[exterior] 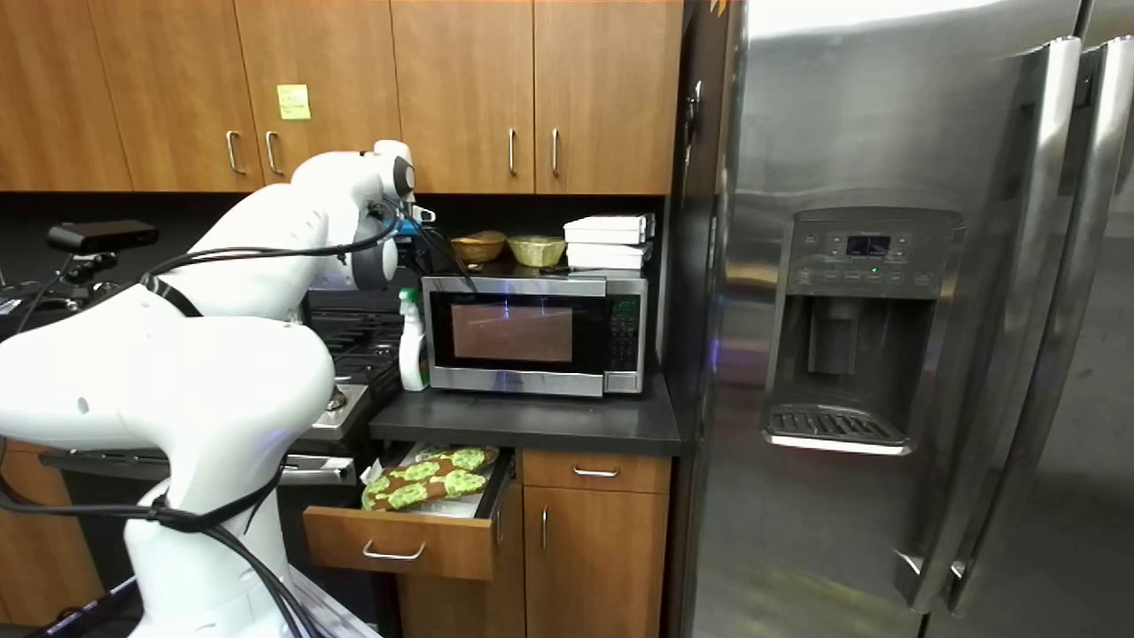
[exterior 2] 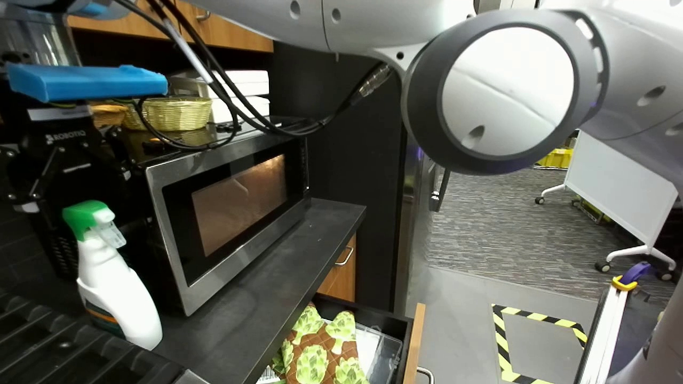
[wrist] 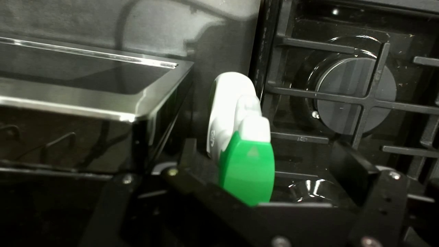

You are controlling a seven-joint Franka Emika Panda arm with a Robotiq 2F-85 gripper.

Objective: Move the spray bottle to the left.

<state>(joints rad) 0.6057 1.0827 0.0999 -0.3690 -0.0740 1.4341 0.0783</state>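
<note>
The spray bottle has a white body and a green trigger head. It stands upright on the dark counter beside the microwave, at the stove's edge, in both exterior views (exterior: 412, 350) (exterior 2: 114, 288). In the wrist view the spray bottle (wrist: 231, 103) shows from above, its green head between my finger pads and closer to the left one. My gripper (wrist: 271, 164) is open, with gaps on both sides of the head. In an exterior view the gripper (exterior 2: 69, 165) hangs above and around the bottle's head; its fingertips are dark and hard to make out.
The microwave (exterior: 532, 332) stands close beside the bottle, with baskets (exterior: 537, 251) and white boxes (exterior: 608, 241) on top. The stove grate (wrist: 367, 101) lies on the bottle's other side. An open drawer (exterior: 399, 540) holding oven mitts (exterior: 430, 478) juts out below the counter (exterior: 532, 424).
</note>
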